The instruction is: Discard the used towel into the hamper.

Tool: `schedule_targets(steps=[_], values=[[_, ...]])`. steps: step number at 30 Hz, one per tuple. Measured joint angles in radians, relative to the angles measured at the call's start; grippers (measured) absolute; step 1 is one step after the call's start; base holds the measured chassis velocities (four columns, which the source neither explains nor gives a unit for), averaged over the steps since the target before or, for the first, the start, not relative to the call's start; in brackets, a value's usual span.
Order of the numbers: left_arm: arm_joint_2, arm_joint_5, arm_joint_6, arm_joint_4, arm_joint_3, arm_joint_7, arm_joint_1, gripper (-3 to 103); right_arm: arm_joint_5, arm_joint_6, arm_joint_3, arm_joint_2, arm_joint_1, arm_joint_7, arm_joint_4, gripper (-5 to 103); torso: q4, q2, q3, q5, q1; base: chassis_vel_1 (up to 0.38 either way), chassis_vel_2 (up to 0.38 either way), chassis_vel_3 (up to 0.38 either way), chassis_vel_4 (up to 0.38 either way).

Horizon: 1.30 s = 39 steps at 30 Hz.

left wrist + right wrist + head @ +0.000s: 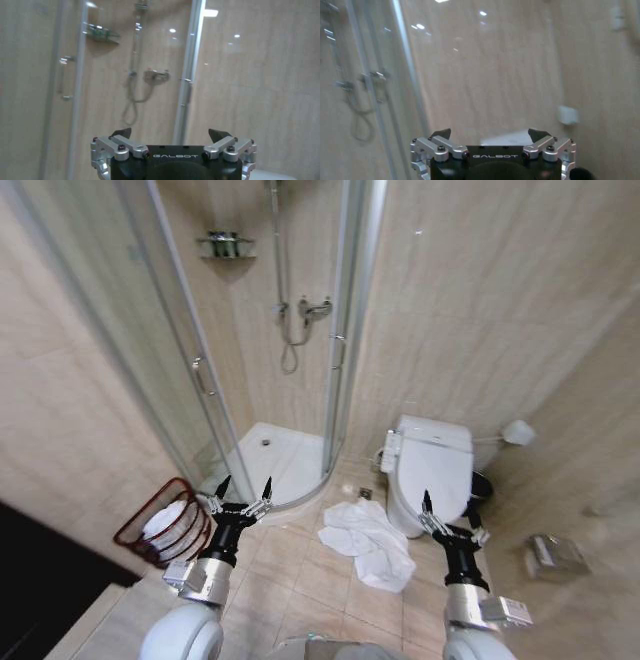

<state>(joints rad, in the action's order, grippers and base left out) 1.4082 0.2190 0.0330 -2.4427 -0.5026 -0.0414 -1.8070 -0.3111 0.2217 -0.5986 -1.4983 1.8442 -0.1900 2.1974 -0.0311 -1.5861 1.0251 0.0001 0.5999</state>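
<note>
A crumpled white towel (368,541) lies on the tiled floor between the shower and the toilet. The reddish-brown wire hamper (135,532) stands at the left by the shower glass, with something white inside it. My left gripper (244,488) is open and held up near the hamper, left of the towel, with nothing between its fingers (121,132). My right gripper (451,510) is also open and raised, just right of the towel in front of the toilet, holding nothing. In the right wrist view its spread fingers (538,134) point at the tiled wall.
A curved glass shower enclosure (190,360) with a white tray fills the back left. A white toilet (434,465) stands at the right against the wall, a small dark bin beside it on its right. A metal paper holder (555,554) is on the right wall.
</note>
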Motion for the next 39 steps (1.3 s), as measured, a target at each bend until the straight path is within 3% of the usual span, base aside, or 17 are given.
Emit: schedule_targets(steps=[12, 20, 39], values=[[0.000, 0.000, 0.000, 0.000, 0.000, 0.000, 0.000, 100, 0.007, 0.083, 0.018, -0.005, -0.021, 0.007, -0.163, 100, -0.0002, 0.000, 0.000, -0.0001, 0.000, -0.037, -0.044, -0.026, -0.040], [0.000, 0.000, 0.000, 0.000, 0.000, 0.000, 0.000, 100, 0.009, 0.095, 0.017, 0.004, -0.023, 0.008, -0.205, 100, -0.0002, 0.004, -0.002, -0.0001, -0.002, 0.000, 0.000, 0.000, 0.000], [0.000, 0.000, 0.000, 0.000, 0.000, 0.000, 0.000, 100, 0.007, 0.128, 0.015, 0.007, -0.033, 0.030, -0.255, 100, -0.0002, 0.135, -0.072, -0.0002, -0.062, 0.000, 0.000, 0.000, 0.000]])
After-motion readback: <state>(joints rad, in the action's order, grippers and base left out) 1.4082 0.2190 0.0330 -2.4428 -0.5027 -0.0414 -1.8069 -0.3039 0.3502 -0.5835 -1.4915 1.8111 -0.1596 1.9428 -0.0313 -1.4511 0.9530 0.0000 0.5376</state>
